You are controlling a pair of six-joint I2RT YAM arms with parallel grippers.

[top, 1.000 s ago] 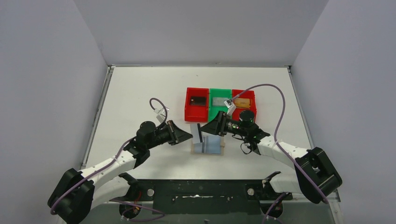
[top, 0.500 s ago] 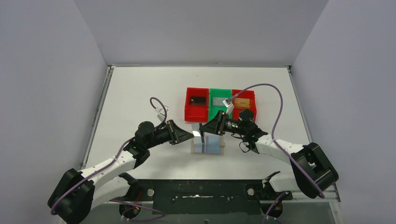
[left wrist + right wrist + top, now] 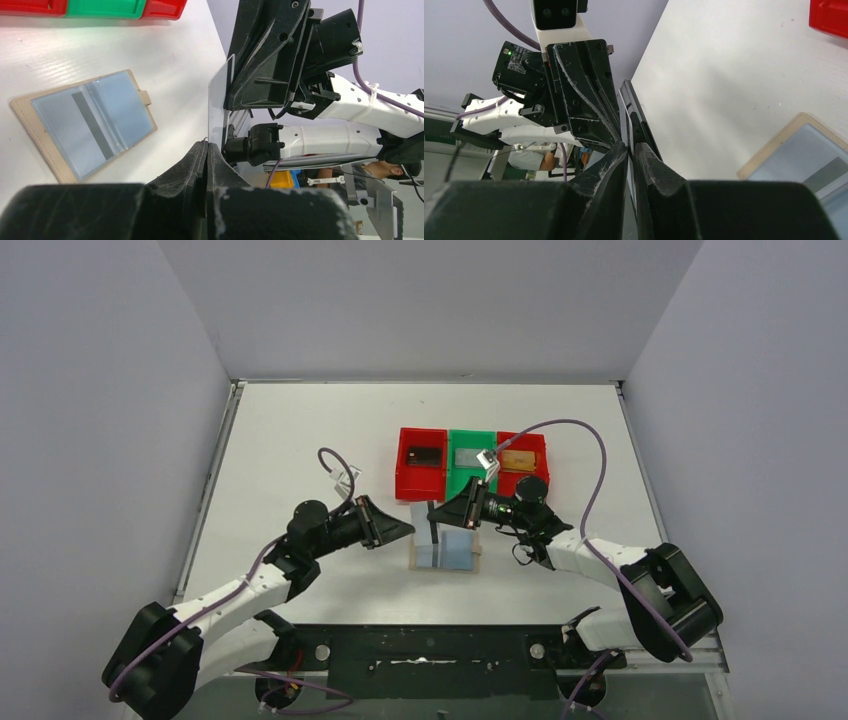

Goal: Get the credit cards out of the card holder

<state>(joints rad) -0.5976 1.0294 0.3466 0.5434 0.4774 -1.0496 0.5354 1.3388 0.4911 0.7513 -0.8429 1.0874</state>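
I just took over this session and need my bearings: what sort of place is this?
Probably a robot test cell in a lab: a white table boxed in by plain grey walls, a left arm and right arm bolted at its near edge, and a person visible beyond it.

The left arm (image 3: 235, 590) and right arm (image 3: 600, 562) each comprise white link shells, black joint housings and a bulky rounded black housing at the shoulder. A purple cable (image 3: 504, 19) runs along each arm, ending at a small camera near the wrist. The left gripper (image 3: 207, 145) and right gripper (image 3: 630, 146) have black wedge-shaped fingers (image 3: 175, 190) with scuffed, scratched faces.
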